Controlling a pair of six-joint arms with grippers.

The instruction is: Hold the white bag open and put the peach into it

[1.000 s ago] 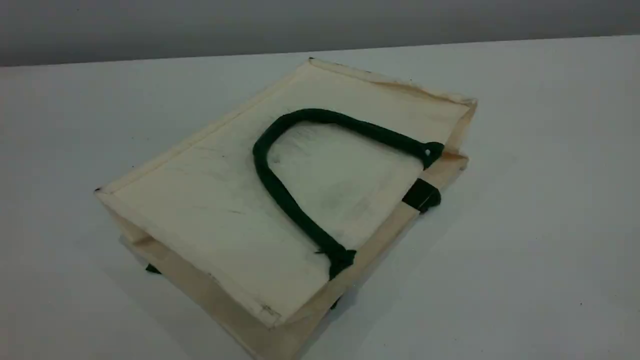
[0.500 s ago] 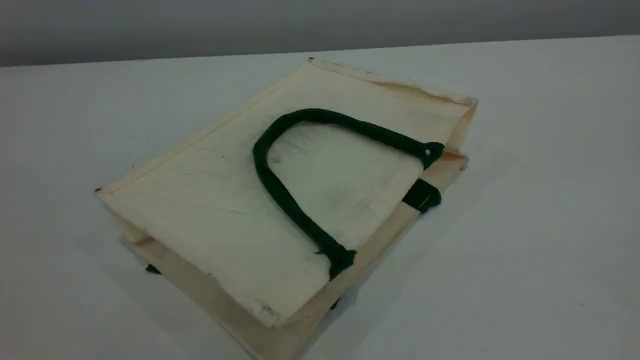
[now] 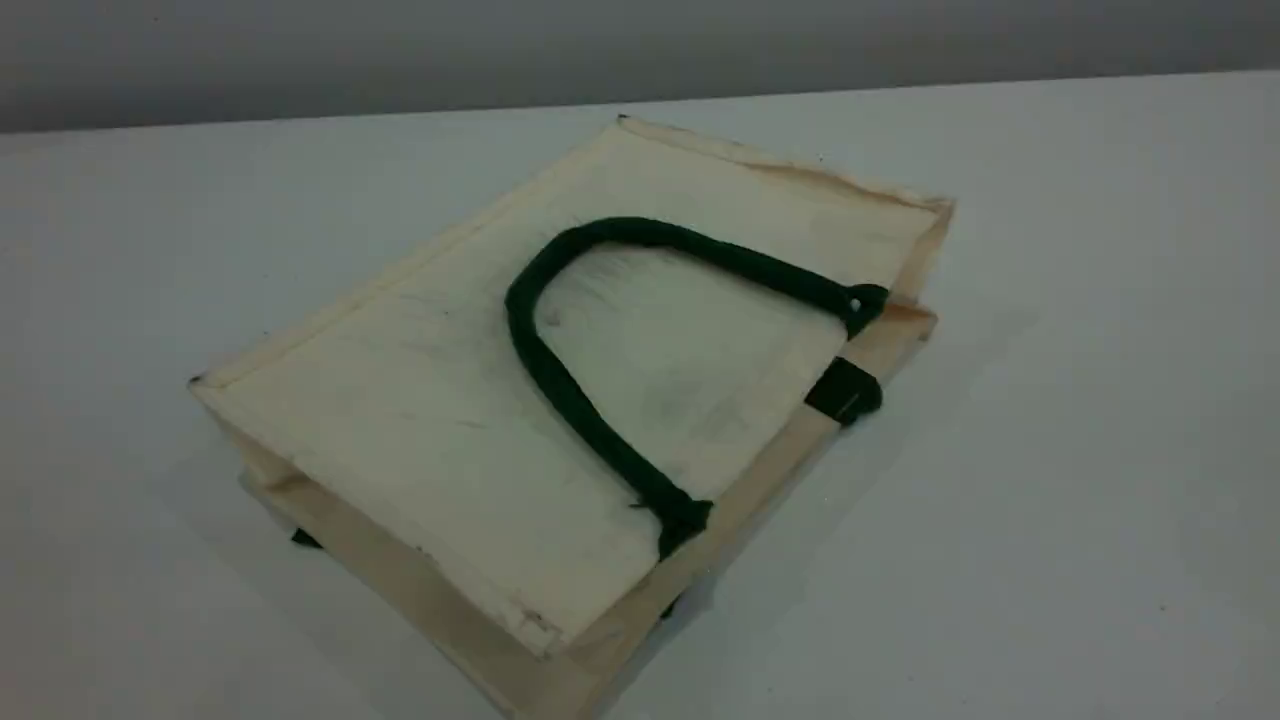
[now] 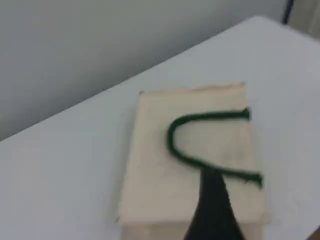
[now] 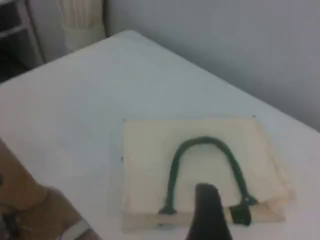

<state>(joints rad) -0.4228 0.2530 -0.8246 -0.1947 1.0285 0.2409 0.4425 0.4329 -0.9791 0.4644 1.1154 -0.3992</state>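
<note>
The bag (image 3: 430,420) lies flat in the middle of the table (image 3: 1050,450), one corner toward the far edge and a green handle (image 3: 700,248) folded over its top face. My left gripper (image 4: 212,210) hangs above it, jaws apart, holding nothing. My right gripper (image 5: 207,212) hangs above it too; whether its jaws are apart I cannot tell.

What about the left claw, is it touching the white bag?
Apart: scene view shows the white bag with nothing on it; the left claw hangs well above.

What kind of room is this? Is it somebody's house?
Probably a robot test room, not a home: a plain white table, a blank grey wall behind it, and a white bag laid flat on top.
</note>
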